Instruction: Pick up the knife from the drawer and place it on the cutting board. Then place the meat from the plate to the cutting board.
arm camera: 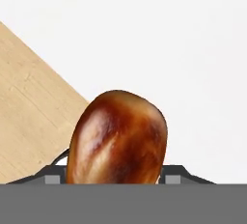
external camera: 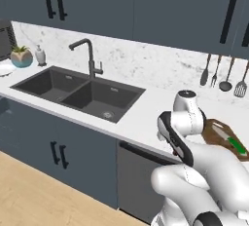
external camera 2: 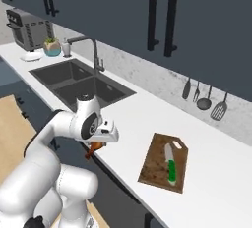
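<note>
Clamping the meat (arm camera: 117,138), end effector (external camera 2: 96,148) beside counter edge, knife (external camera 2: 171,165) on cutting board (external camera 2: 156,167)

A dark double sink (external camera: 80,91) sits in the white counter (external camera: 141,118), with a black faucet (external camera: 89,57) behind it. Four utensils (external camera 2: 204,99) hang on the marble backsplash (external camera: 146,62). At the far left stand a potted plant (external camera: 22,56), a soap bottle (external camera: 40,55) and a toaster (external camera 2: 28,30).
</note>
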Motion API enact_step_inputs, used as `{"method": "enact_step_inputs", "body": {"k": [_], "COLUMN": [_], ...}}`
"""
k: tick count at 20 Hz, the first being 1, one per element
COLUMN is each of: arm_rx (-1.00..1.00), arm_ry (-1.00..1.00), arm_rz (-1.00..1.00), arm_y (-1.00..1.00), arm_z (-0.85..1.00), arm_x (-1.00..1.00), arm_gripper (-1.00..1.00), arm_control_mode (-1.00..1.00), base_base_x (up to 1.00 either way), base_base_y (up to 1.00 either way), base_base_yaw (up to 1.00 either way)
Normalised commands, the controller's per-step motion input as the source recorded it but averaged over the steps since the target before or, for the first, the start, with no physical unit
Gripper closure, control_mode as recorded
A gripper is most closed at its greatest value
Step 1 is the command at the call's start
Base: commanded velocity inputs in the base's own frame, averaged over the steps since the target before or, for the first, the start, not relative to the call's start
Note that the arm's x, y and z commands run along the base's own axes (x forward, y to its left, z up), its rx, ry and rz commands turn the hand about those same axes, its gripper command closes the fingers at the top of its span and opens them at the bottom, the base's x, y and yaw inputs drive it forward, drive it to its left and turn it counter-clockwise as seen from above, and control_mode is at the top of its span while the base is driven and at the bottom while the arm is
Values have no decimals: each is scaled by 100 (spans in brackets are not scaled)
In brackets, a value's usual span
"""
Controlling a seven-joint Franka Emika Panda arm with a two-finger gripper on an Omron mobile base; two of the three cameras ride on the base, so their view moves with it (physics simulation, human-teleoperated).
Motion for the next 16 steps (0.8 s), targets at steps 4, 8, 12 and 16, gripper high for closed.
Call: {"method": "enact_step_inputs", "body": {"k": [4,8,12,16], "arm_rx": [0,0,0,0], "arm_ry": [0,0,0,0], "arm_rz": [0,0,0,0], "arm_y": [0,0,0,0], "arm_z": [0,0,0,0], "arm_x": [0,0,0,0], "arm_gripper": [100,100,100,100], "arm_control_mode": [100,100,100,100], "base_base_x": [37,9,3,21], "base_base_y": [-45,-9,-22,-2], "base_base_yaw": [-9,-50,-71,-57]}}
